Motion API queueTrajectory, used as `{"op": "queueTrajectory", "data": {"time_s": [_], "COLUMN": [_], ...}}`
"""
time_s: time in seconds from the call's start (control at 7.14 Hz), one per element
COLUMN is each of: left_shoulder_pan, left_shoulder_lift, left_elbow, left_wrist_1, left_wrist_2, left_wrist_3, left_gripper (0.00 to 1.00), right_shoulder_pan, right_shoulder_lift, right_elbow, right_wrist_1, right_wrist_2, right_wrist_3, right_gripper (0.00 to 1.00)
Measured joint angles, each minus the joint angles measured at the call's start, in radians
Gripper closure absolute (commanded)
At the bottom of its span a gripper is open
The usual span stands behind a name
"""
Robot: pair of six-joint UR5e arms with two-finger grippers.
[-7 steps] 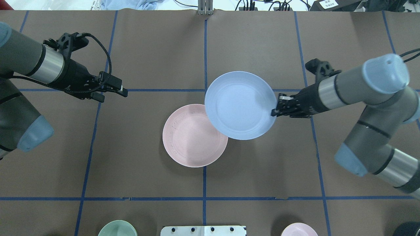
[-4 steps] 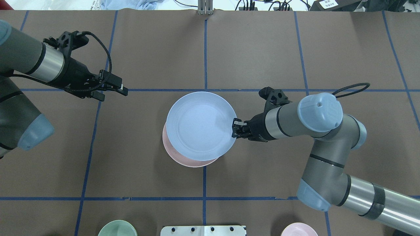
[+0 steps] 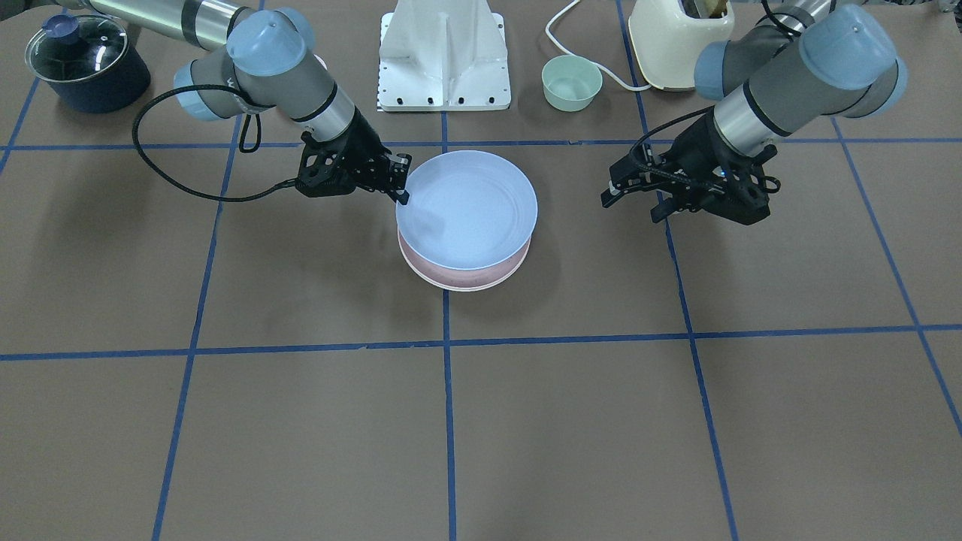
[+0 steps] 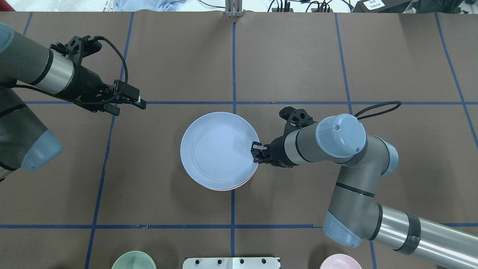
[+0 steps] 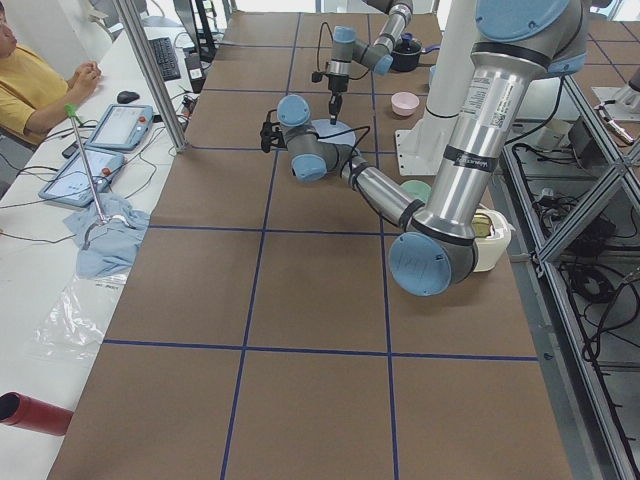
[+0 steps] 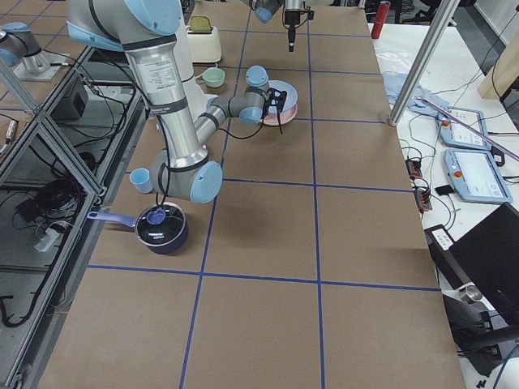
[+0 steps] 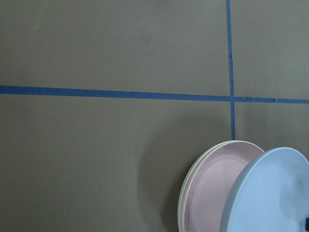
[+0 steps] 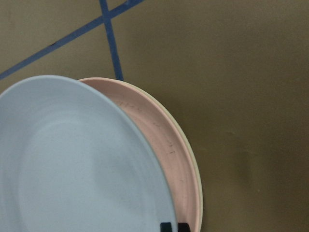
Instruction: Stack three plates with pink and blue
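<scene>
My right gripper (image 4: pixel 255 152) is shut on the rim of the light blue plate (image 4: pixel 218 149) and holds it, slightly tilted, just over the pale pink plate (image 4: pixel 239 185). Only a sliver of pink shows under it from overhead. In the front view the blue plate (image 3: pixel 466 207) covers most of the pink plate (image 3: pixel 466 279). The right wrist view shows the pink plate (image 8: pixel 164 140) lying on a cream-white plate whose rim (image 8: pixel 192 159) peeks out below. My left gripper (image 4: pixel 130 106) is open and empty, well to the left of the stack.
A small green bowl (image 4: pixel 133 261) and a small pink bowl (image 4: pixel 340 262) sit at the near table edge beside the white mount (image 3: pixel 443 56). A lidded dark pot (image 3: pixel 89 64) and a cream toaster (image 3: pixel 680 34) stand at the robot's side.
My right arm has carried the blue plate left and nearer, from beside the pink plate to almost squarely over it. The left arm has not moved.
</scene>
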Motion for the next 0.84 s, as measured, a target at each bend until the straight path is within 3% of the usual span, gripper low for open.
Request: {"op": "queueTrajectory", "data": {"time_s": [0.28, 0.42, 0.56, 0.84], "left_shoulder_pan": [0.000, -0.002, -0.006, -0.057], "left_shoulder_lift": [0.002, 0.006, 0.023, 0.129], "left_elbow": [0.000, 0.001, 0.001, -0.009], "left_wrist_1": [0.000, -0.002, -0.005, -0.008], "left_wrist_2": [0.002, 0.002, 0.004, 0.009], "left_wrist_3": [0.000, 0.001, 0.028, 0.208], "left_gripper": [0.00, 0.00, 0.00, 0.00], "right_shoulder_pan": [-0.006, 0.032, 0.116, 0.324], "right_shoulder_lift": [-0.015, -0.052, -0.124, -0.316], "right_elbow": [-0.006, 0.008, 0.030, 0.055], "right_wrist_1": [-0.001, -0.001, 0.002, 0.007], "right_wrist_2": [-0.042, -0.022, 0.054, 0.228], "right_wrist_3": [-0.007, -0.012, -0.055, -0.336], "right_gripper": [0.00, 0.00, 0.00, 0.00]}}
